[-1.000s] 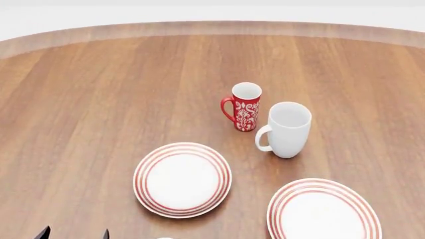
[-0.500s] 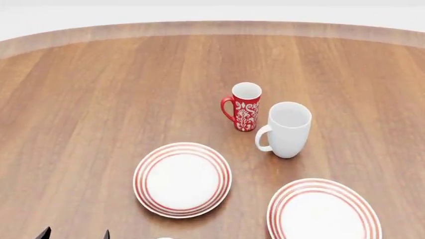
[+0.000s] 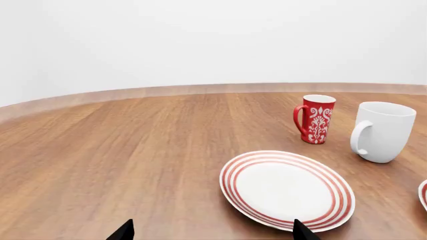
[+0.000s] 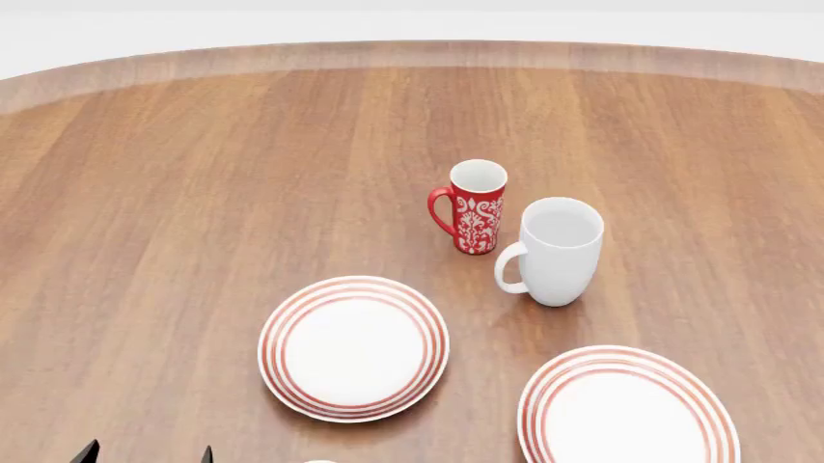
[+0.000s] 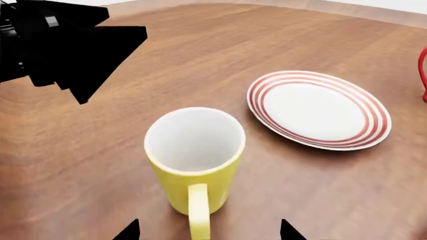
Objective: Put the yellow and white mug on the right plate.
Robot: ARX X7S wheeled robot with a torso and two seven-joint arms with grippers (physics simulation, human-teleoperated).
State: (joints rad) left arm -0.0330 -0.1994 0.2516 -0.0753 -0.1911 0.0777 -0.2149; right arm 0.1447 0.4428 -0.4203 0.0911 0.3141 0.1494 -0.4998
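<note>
The yellow and white mug (image 5: 195, 160) stands upright on the wooden table in the right wrist view, its yellow handle (image 5: 199, 215) pointing toward the camera. My right gripper (image 5: 209, 232) is open, with one fingertip on either side of the handle and neither touching it. It does not show in the head view. The right plate (image 4: 627, 415) lies empty at the near right of the table; its edge also shows in the left wrist view (image 3: 423, 192). My left gripper (image 3: 212, 232) is open and empty, low over the table at the near left (image 4: 145, 453).
The left plate (image 4: 354, 348) lies empty near the table's middle, just beyond the yellow mug (image 5: 319, 109). A slim red floral mug (image 4: 477, 205) and a wider white mug (image 4: 561, 251) stand behind the plates. The left arm (image 5: 60, 45) shows dark beyond the yellow mug.
</note>
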